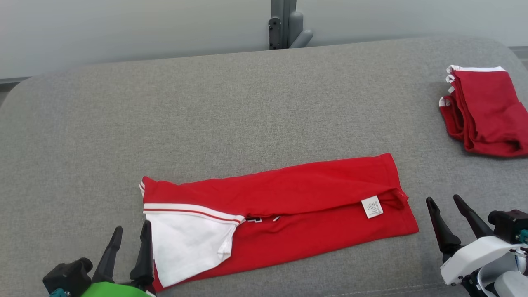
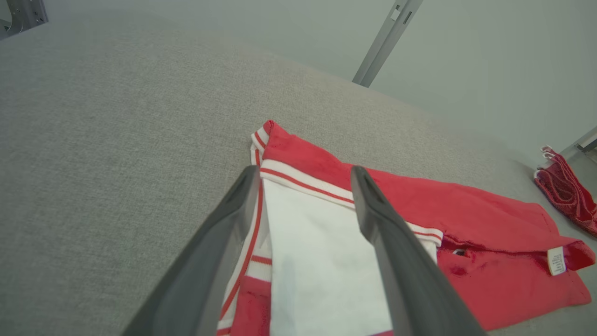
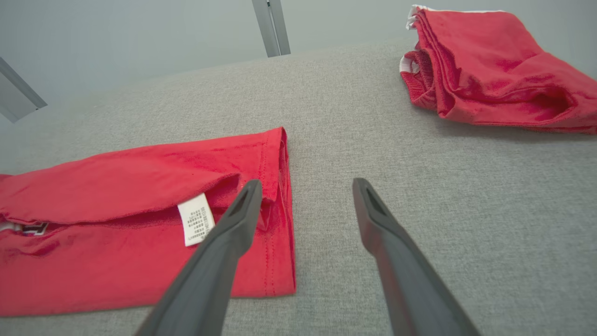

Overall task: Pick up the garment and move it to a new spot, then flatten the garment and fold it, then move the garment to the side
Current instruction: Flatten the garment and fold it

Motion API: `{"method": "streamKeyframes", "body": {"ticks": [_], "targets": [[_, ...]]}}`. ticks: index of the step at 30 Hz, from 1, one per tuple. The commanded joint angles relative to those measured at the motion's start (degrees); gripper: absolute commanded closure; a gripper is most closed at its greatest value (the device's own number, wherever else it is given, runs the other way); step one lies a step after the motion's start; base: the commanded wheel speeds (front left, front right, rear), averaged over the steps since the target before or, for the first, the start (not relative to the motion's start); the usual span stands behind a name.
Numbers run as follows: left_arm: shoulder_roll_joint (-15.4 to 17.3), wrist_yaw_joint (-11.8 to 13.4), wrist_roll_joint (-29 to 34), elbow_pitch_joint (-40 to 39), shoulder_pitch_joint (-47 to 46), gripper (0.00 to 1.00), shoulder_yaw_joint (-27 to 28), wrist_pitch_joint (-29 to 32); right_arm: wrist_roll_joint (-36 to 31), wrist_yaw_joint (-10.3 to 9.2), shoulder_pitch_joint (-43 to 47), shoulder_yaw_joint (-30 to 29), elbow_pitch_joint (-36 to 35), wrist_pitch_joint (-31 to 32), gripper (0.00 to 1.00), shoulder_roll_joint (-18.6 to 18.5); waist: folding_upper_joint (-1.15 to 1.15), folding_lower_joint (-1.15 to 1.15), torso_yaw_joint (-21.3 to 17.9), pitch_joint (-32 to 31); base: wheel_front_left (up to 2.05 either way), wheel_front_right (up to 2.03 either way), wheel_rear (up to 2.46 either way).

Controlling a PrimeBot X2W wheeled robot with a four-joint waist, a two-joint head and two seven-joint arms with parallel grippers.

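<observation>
as it lay near the front edge of the surface, the garment (image 1: 288, 206) was folded into a long red strip, slanting slightly away toward the robot's right. a white panel (image 1: 185, 243) edged with a red-and-white striped band (image 1: 194, 210) covered its left end, and a small white care label (image 1: 372, 206) showed near its right end, under a turned-over flap of red cloth. a scrap of dark print peeked out at the fold in the middle.

the left gripper (image 1: 132, 225) stood at the garment's left end with its two dark fingers apart and nothing between them; from the left wrist view they framed the white panel, though whether they touched the cloth could not be told. the right gripper (image 1: 443, 198) was just beside the right end, fingers likewise spread and empty, mostly over bare surface.

well apart, at the far right, a second red garment (image 1: 486, 115) with white trim sat folded in a loose stack.

everything rested on a broad grey fabric surface (image 1: 206, 115) with rounded corners and a fine woven texture. behind it ran a plain pale wall (image 1: 123, 29), and a grey metal post (image 1: 284, 24) rose at the back edge.
</observation>
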Motion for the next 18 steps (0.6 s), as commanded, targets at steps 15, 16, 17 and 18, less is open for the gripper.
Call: {"method": "streamKeyframes", "body": {"ticks": [15, 16, 17, 18], "targets": [[-4.1, 0.9, 7.1, -0.9, -1.9, 0.00, 1.4, -0.9, -2.9, -0.09, -8.1, -3.8, 12.1, 5.7, 0.00, 5.9, 0.63, 0.00, 4.1, -3.8, 0.00, 0.00, 0.00], [-4.3, 0.8, 7.2, -0.8, -1.8, 0.00, 1.6, -0.9, -3.4, -0.10, -9.0, -4.3, 13.5, 6.1, 0.00, 6.2, 0.63, 0.00, 4.4, -3.7, 0.00, 0.00, 0.00], [-4.5, 0.6, 7.3, -0.8, -1.7, 0.00, 1.6, -0.9, -3.8, -0.10, -9.9, -4.7, 15.0, 6.4, 0.00, 6.7, 0.63, 0.00, 4.8, -3.6, 0.00, 0.00, 0.00], [-4.7, 0.5, 7.5, -0.7, -1.7, 0.00, 1.7, -0.9, -4.1, -0.09, -10.8, -4.9, 16.3, 6.7, 0.00, 7.3, 0.63, 0.00, 5.2, -3.5, 0.00, 0.00, 0.00]]}}
